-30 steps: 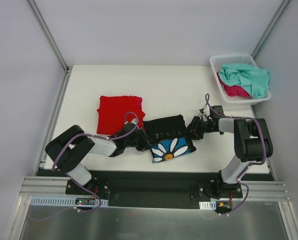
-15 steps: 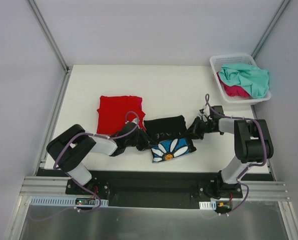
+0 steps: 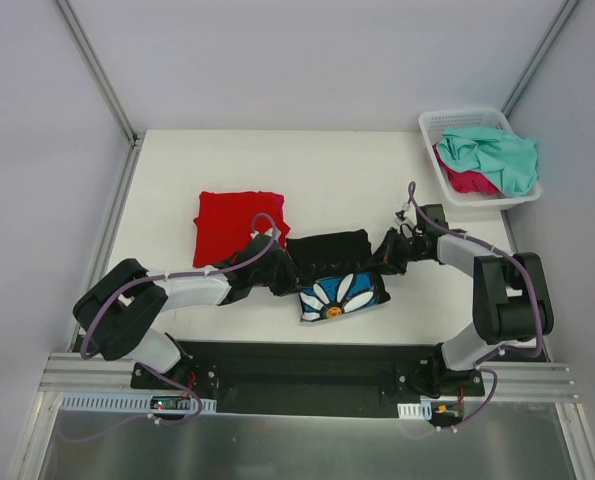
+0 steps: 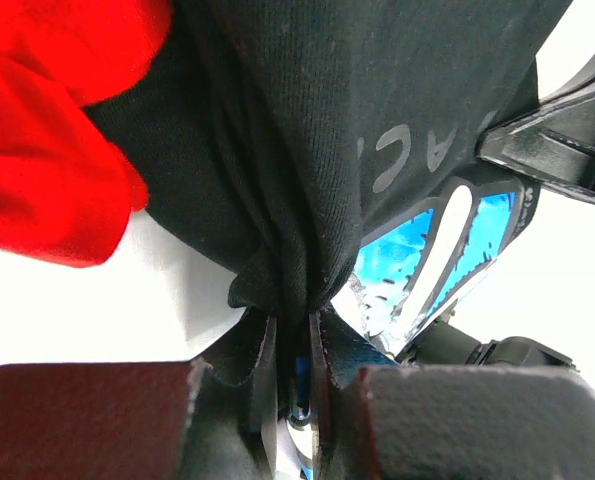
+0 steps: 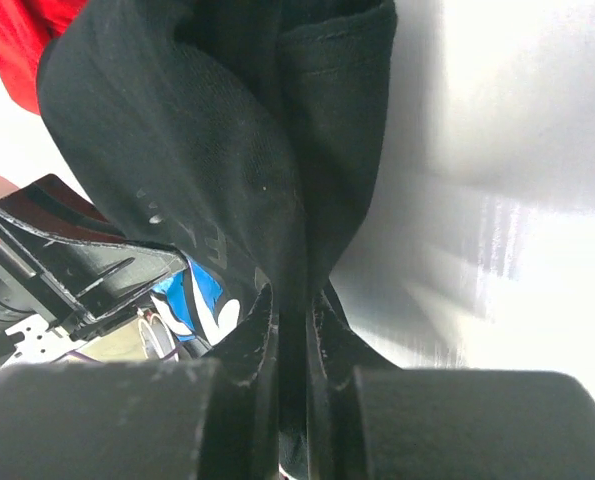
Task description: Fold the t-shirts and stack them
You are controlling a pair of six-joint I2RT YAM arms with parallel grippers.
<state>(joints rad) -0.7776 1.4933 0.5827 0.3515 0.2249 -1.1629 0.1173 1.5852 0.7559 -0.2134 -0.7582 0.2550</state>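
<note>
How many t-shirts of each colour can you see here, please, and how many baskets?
red t-shirt, folded on the table: 1
black t-shirt with the daisy print: 1
teal t-shirt, in the basket: 1
magenta-pink t-shirt, in the basket: 1
white basket: 1
Total: 4 t-shirts and 1 basket, 5 things.

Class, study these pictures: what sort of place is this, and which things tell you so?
Probably a robot lab workcell, not a home: a white table boxed in by plain panels and metal framing, two robot arms bolted to a rail at its near edge, a basket of t-shirts.
</note>
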